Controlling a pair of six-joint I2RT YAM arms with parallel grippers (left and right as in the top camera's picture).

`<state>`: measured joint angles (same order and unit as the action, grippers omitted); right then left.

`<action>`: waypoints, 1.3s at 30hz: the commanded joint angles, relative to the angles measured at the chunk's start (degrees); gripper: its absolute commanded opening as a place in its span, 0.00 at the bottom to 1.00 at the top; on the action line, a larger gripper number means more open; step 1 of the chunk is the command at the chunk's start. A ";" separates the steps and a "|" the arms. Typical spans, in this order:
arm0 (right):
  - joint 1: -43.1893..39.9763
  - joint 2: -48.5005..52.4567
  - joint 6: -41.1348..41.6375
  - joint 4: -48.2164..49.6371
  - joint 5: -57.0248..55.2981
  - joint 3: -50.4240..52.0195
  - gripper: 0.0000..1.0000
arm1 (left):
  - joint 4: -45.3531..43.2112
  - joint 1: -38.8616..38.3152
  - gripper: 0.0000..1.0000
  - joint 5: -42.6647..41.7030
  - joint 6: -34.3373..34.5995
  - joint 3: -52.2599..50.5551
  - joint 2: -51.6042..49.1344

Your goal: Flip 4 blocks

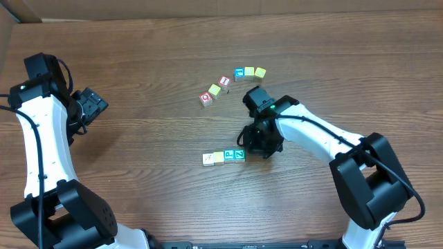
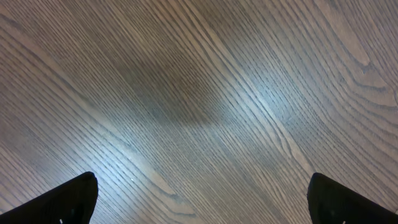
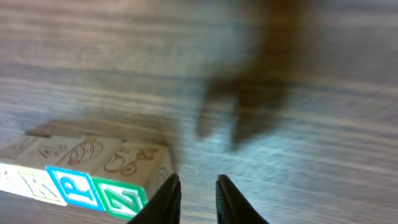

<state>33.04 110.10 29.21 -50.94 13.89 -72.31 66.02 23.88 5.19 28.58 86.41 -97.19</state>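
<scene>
Four blocks (image 1: 224, 158) form a row running left to right.

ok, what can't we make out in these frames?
- Right wrist: row cut off at its left end by the frame edge; far table blurred.
- Overhead: letters on upper blocks too small; right jaws hidden under right arm.
- Left wrist: only table, no blocks in frame.
</scene>
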 commanded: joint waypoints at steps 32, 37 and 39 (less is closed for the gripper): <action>-7.41 -1.09 -6.97 0.35 -1.44 -3.85 0.47 | -0.04 0.00 1.00 0.11 0.37 0.50 0.33; -7.41 -1.09 -6.97 0.33 -1.42 -3.82 0.49 | -0.07 0.00 0.99 0.11 0.37 0.50 0.33; -7.41 -1.09 -6.99 0.31 -1.42 -3.85 0.49 | -0.07 0.00 1.00 0.11 0.37 0.50 0.33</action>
<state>25.58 110.08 22.61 -50.72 12.67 -74.78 66.02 23.88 5.19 28.58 86.41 -97.19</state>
